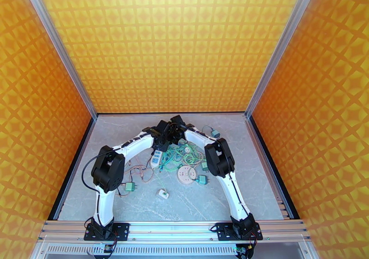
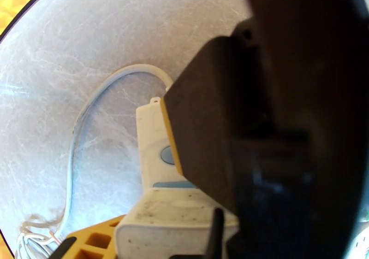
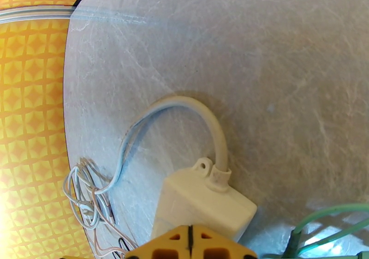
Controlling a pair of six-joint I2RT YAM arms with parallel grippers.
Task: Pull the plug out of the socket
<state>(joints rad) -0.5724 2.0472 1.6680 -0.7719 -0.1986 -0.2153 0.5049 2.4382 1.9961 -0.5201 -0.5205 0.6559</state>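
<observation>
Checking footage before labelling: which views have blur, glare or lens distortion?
Left wrist: a dark bulk close to the lens is blurred and hides part of the strip; the table edge bows. Right wrist: strip and cord are sharp, with glare in the lower left corner. Top external: light is even, the posts lean outward, and things look small.

The grey marbled table (image 1: 230, 195) carries a white power strip (image 1: 156, 158), tangled green cables (image 1: 177, 155), small green plugs (image 1: 130, 187) — and perhaps a round socket (image 1: 187, 174).
</observation>
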